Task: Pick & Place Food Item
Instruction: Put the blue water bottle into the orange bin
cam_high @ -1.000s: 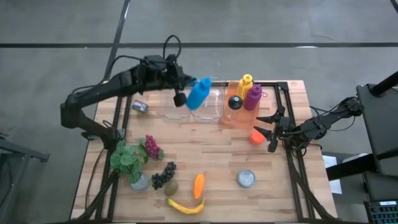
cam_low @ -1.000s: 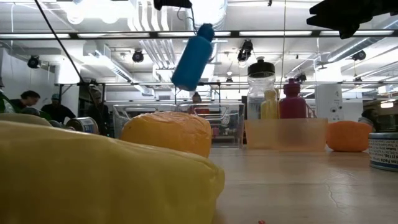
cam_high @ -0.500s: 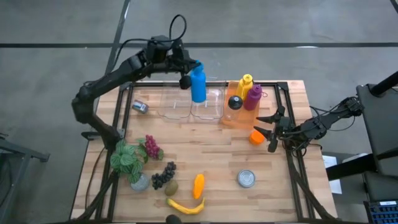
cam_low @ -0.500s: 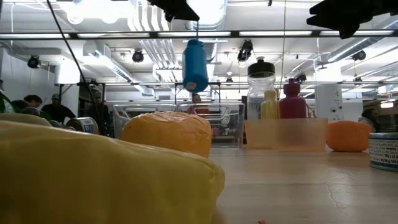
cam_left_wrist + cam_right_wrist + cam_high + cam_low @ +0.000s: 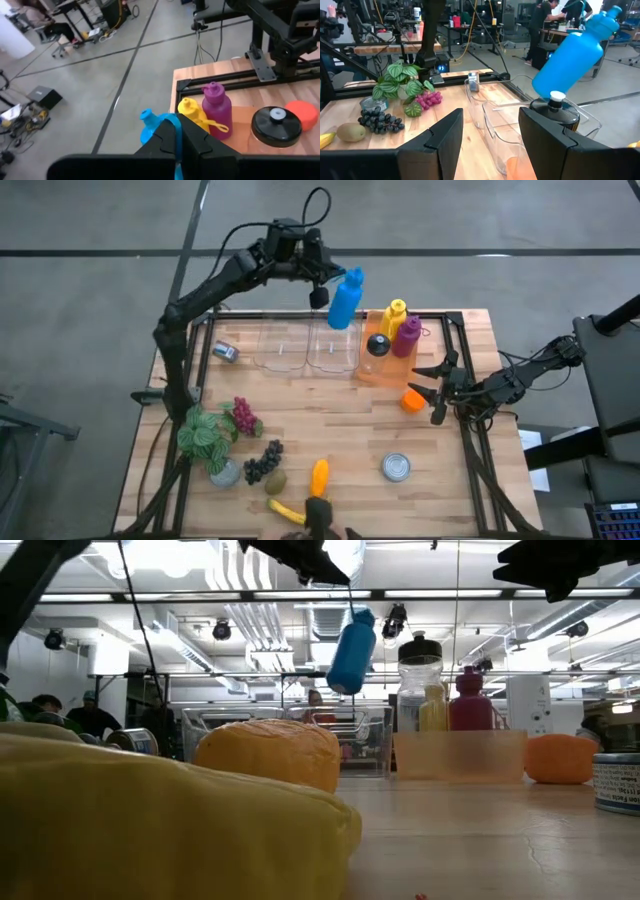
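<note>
A blue bottle [image 5: 345,299] hangs in the air over the table's far edge, between the clear bins [image 5: 303,350] and the orange bin [image 5: 385,365]. My left gripper [image 5: 320,292] is shut just above it; in the low view the bottle [image 5: 352,652] dangles from a thin strap under that gripper [image 5: 322,562]. My right gripper [image 5: 430,392] stands open at the table's right side, next to an orange food piece [image 5: 411,401], with nothing between its fingers. A carrot [image 5: 319,476], banana [image 5: 290,510], kiwi [image 5: 276,481] and grapes [image 5: 262,461] lie near the front edge. My left gripper pinches the bottle's thin blue strap [image 5: 176,170] between its two shut fingers [image 5: 165,142], coming from the table's left and slanting downward. The strap [image 5: 351,598] runs down to the cap. The bottle hangs below the fingers, tilted, clear of the table and bins.
The orange bin holds a yellow bottle [image 5: 396,314], a purple bottle [image 5: 407,336] and a black-lidded jar [image 5: 377,346]. A can [image 5: 397,468] stands front right, another can [image 5: 224,352] lies far left. A plant [image 5: 205,436] and red grapes [image 5: 245,417] sit at the left.
My left gripper has gone toward the table's right and far edges, carrying the blue bottle along above the clear bins. The bottle has swung on its strap: tilted one way, then upright, now tilted the first way again. My right gripper has kept still.
</note>
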